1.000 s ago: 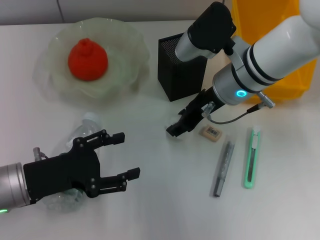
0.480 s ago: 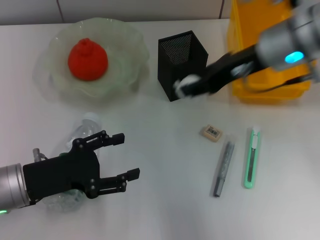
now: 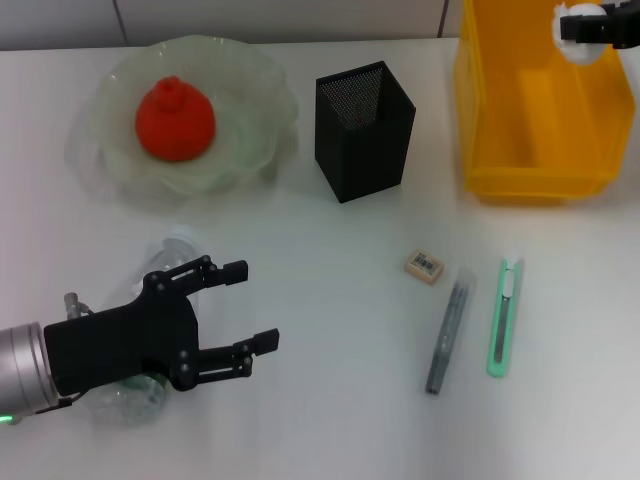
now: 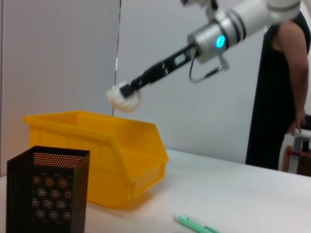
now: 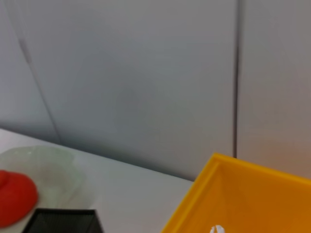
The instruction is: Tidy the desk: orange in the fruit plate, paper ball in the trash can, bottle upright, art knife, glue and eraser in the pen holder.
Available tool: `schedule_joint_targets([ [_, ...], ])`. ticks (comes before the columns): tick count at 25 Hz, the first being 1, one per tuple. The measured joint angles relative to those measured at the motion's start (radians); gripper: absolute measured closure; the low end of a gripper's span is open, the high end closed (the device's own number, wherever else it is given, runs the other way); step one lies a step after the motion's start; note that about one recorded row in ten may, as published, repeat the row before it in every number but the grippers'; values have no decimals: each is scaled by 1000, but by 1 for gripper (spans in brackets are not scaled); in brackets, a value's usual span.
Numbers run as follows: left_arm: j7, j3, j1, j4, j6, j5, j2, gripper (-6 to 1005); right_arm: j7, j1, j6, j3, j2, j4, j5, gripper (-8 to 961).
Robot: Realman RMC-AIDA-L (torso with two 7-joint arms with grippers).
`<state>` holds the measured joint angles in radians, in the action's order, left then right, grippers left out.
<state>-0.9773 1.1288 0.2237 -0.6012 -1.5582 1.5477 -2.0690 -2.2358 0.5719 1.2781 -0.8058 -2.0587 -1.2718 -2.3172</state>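
The orange [image 3: 175,118] lies in the pale green fruit plate [image 3: 250,105]. At the back right my right gripper [image 3: 573,25] is shut on the white paper ball [image 3: 570,38], held above the yellow trash can [image 3: 535,185]; the left wrist view shows the paper ball [image 4: 123,99] hanging over the trash can [image 4: 97,150]. The clear bottle [image 3: 165,255] lies on its side at the front left, partly hidden under my open left gripper [image 3: 258,306]. The eraser [image 3: 424,265], grey glue stick [image 3: 447,335] and green art knife [image 3: 504,315] lie on the table right of centre. The black mesh pen holder [image 3: 363,130] stands mid-back.
A person in black [image 4: 282,87] stands beyond the table's right side. The right wrist view shows the trash can's rim [image 5: 233,194], the orange [image 5: 14,194] and the pen holder's top [image 5: 63,221] below a grey wall.
My right arm lifted the paper ball from the table's middle and carried it back and right, to above the yellow trash can. The left gripper barely moved.
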Motion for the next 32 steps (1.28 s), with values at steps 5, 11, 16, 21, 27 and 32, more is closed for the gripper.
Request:
schedule_joint_targets([
  [5,-99,-18,7,-45,3,-9,-1,157,124,51,-187,-4,12,255,48,475],
  [11,-334,-3,-38,-268,51,-9,-5,157,167,36,-227,-7,-18,268,70,354],
  [16,-596,140,-119,-562,230,40,-3,157,302,-59,-124,-19,-22,226,306,237],
  [21,-1029,284,-199,-866,409,242,-2,158,581,-180,94,-18,-24,265,561,154],
  [27,-1565,426,-196,-1064,451,628,-4,158,1005,-276,317,-17,-25,510,659,154],
  [32,-1738,497,-167,-1076,488,816,-6,158,1202,-283,336,-17,-22,663,633,155],
])
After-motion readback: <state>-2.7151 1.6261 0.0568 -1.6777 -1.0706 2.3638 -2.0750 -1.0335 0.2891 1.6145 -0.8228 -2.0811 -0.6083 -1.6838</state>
